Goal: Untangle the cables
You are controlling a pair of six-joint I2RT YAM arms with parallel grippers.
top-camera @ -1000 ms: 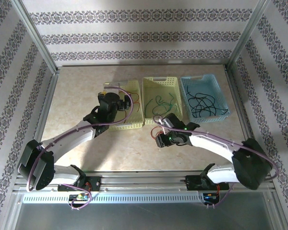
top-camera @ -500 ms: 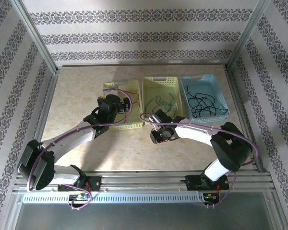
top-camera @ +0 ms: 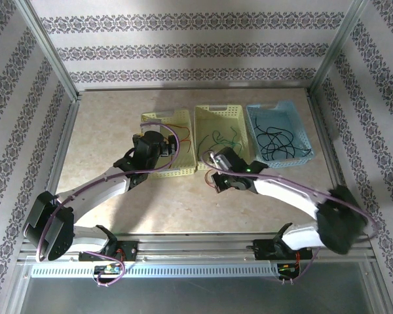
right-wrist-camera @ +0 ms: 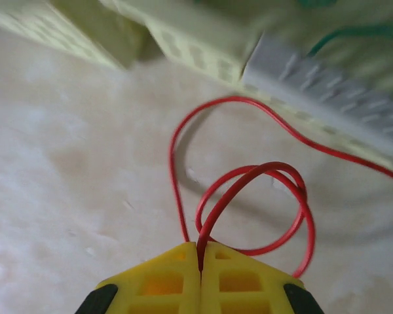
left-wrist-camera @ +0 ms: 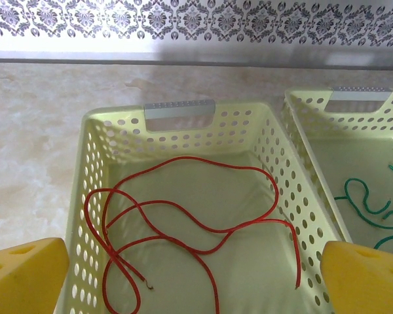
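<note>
Item 1: right claw [right-wrist-camera: 200, 247], clenched, its 2 yellow fingertips pressed together on the looped red cable [right-wrist-camera: 249, 175]. That cable rises from between the fingertips and curls into a double loop just ahead of the claw. A wider arc swings ahead and to the left over the tabletop [right-wrist-camera: 72, 163], and a strand runs off to the right. Ahead of this claw and to the right stands the near wall of the middle yellow basket [left-wrist-camera: 360, 95], with its grey handle. In the right wrist view that wall is blurred, with a trace of green beyond it. Item 2: left claw [left-wrist-camera: 195, 281], released, its 2 yellow fingertips spread wide at either side of the left wrist view. It hangs over the near end of the left yellow basket [left-wrist-camera: 85, 196]. Directly ahead of and below this claw, on the basket floor, lies the loose red cable [left-wrist-camera: 183, 158] in several open bends, touched by neither fingertip. Item 3: green cable [left-wrist-camera: 360, 196], ahead and to the right of the left claw, lying inside the middle yellow basket. Item 4: black cables [top-camera: 275, 140], a loose heap inside the blue basket [top-camera: 278, 106]. In the top view they lie beyond and to the right of the right claw, well apart from it. The 3 baskets stand side by side in a row on the tabletop.
</note>
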